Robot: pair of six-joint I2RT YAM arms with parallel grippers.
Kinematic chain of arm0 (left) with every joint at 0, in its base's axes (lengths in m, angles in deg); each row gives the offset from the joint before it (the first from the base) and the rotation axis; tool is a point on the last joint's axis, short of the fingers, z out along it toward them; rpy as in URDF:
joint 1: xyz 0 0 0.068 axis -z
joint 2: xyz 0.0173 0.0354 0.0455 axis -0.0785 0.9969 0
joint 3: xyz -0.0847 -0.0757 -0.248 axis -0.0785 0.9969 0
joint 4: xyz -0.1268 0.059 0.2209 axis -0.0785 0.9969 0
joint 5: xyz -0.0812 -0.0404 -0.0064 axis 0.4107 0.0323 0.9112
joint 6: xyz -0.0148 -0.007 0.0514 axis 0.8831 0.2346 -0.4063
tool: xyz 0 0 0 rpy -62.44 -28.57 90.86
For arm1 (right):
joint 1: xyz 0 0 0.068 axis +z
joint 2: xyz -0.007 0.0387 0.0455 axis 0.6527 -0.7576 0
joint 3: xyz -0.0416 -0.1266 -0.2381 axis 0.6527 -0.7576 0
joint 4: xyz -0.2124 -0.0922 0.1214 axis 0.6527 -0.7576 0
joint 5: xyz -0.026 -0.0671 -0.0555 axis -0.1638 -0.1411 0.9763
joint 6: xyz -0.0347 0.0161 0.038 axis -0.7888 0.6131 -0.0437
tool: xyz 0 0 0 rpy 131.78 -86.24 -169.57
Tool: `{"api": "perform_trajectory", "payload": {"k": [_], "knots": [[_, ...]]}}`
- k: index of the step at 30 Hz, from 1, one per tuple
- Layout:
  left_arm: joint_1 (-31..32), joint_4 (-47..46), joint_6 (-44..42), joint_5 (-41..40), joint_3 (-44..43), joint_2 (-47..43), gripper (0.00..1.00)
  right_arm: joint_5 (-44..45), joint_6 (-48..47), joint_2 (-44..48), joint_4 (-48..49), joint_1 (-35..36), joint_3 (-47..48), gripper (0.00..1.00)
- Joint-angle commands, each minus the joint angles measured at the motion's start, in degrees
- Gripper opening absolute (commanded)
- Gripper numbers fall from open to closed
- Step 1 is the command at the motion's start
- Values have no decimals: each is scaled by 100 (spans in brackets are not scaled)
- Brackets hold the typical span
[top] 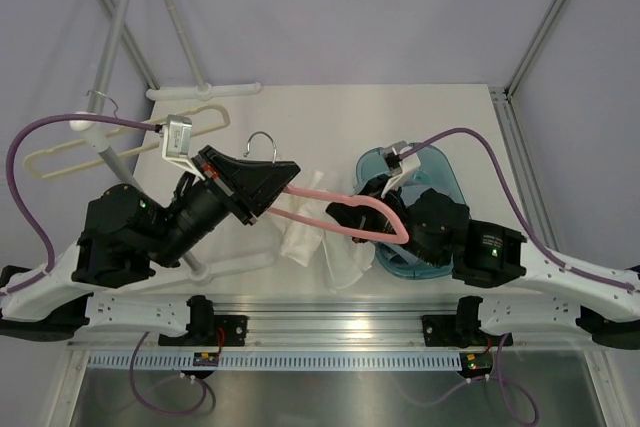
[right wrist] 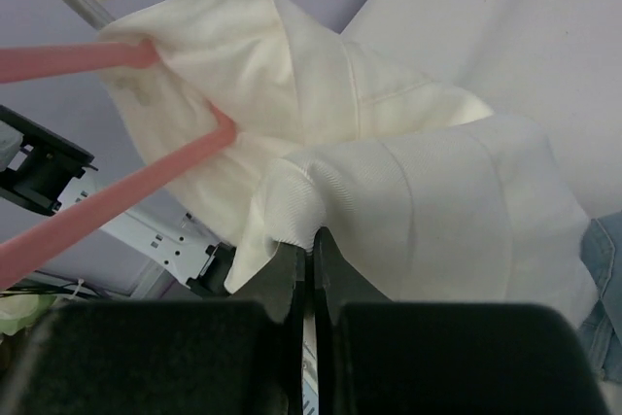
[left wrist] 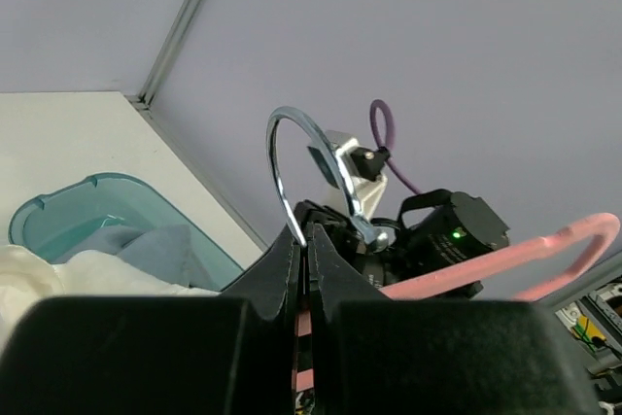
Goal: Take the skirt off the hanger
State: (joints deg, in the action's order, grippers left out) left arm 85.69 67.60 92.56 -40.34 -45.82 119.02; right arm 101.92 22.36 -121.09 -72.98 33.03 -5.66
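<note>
Over table (top: 340,112), left fingers (left wrist: 272,274) grip hanger (top: 318,192), right fingers (right wrist: 290,274) pinch skirt (right wrist: 389,182) (hem)

Reaching in from the left with the black jointed left arm (top: 150,227), wrist angled toward the middle. Clamping a pink plastic hanger (top: 320,194) in the black two-finger left gripper (left wrist: 309,240), closed tight. Reaching in from the right with the black jointed right arm (top: 480,242); pinching a white fabric skirt (right wrist: 389,191) in the black two-finger right gripper (right wrist: 311,245), closed likewise.
</note>
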Motion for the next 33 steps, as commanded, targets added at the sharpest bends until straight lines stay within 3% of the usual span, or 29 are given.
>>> {"api": "perform_trajectory", "payload": {"k": [1, 8, 17, 22, 25, 30, 33], "knots": [[11, -403, -69, -331, 96, -148, 0, 575, -6, 387, 441, 303, -176, 0], [11, -737, 291, -244, 545, -491, 0, 840, -103, 1004, 468, 515, -405, 0], [11, -1352, 810, 793, 317, -298, 0, 1269, -542, 450, 328, 515, 51, 0], [11, -1265, 1020, 1092, 281, -342, 0, 2131, -1779, 204, 100, 480, 797, 0], [11, -1159, 1152, 987, 518, -544, 0, 2062, -2440, 2, -372, 51, 1788, 0], [11, -1081, 1320, 750, 1186, -1053, 0, 1403, -2984, -419, -1489, -1451, 2977, 0], [11, -896, 1399, 618, 1370, -1211, 0, 1455, -3442, -691, -1912, -1891, 3680, 0]]}}
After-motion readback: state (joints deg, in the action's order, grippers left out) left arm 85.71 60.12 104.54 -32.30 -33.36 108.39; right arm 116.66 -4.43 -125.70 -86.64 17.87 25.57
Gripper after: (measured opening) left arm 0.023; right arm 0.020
